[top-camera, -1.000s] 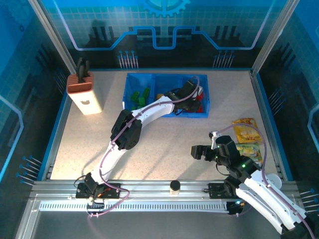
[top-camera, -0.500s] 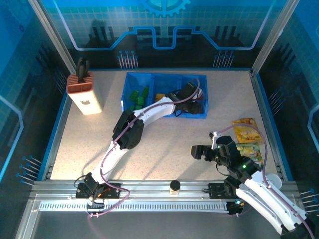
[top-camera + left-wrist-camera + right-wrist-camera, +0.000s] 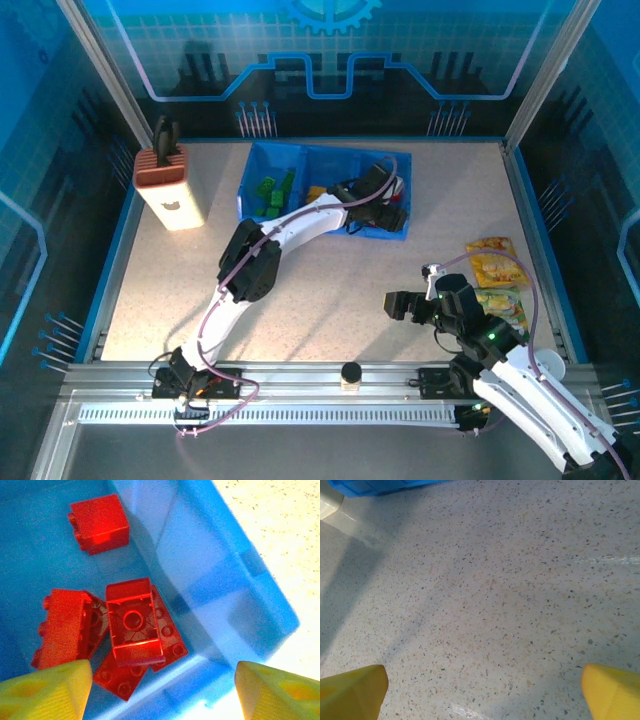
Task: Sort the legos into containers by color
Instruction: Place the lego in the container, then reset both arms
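My left gripper (image 3: pixel 161 692) jaws apart and empty, red legos (image 3: pixel 131 625) just ahead between them in the blue compartment (image 3: pixel 200 565); right gripper (image 3: pixel 482 687) spread wide over table (image 3: pixel 495 580).

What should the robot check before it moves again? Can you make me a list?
1. Left tool open, nothing between its fingers: ok.
2. Small red plastic studded bricks lying inside an end compartment of the bright blue plastic tray: ok.
3. Small green plastic bricks resting in the tray's left compartment: ok.
4. Middle compartment holding one colour only: cannot tell, the left arm covers part of it.
5. Right tool open above the speckled tabletop: ok.
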`<state>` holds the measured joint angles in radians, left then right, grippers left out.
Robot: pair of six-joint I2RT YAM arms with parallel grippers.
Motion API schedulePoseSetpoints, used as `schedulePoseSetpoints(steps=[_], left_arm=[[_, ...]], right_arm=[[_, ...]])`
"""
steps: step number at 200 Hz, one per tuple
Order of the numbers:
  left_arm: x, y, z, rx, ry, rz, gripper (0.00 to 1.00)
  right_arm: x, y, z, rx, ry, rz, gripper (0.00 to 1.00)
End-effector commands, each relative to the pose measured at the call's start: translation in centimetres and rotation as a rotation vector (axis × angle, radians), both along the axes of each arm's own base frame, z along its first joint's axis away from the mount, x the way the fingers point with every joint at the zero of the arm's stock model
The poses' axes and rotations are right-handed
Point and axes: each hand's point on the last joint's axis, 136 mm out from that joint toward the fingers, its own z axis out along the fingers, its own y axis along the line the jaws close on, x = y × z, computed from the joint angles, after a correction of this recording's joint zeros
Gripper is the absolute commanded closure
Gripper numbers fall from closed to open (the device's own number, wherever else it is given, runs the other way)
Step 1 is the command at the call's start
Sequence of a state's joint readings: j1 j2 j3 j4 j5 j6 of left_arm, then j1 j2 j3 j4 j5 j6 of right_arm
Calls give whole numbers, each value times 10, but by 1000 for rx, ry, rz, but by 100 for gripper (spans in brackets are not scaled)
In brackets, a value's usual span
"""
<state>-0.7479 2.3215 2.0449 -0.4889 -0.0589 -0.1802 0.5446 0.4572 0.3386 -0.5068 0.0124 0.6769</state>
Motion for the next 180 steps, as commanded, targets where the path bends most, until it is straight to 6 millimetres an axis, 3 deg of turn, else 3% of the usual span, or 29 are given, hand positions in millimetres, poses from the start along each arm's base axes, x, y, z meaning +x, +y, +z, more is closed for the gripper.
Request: schedulePoseSetpoints(steps=[1,69,145,180], left_arm=[[0,11,72,-69,-119,9,22],[-31,49,129,-108,-232,27,19],[-72,123,151,-47,-365,118,18],[-91,159,153,-8,-419,173,16]], right_arm=[[5,-4,15,-20,-47,-17,0],[23,-9,48,-62,-209,-35,0],[38,-21,78,-166,-332,-55,0],[42,-26,82,-190,-365,-75,0]])
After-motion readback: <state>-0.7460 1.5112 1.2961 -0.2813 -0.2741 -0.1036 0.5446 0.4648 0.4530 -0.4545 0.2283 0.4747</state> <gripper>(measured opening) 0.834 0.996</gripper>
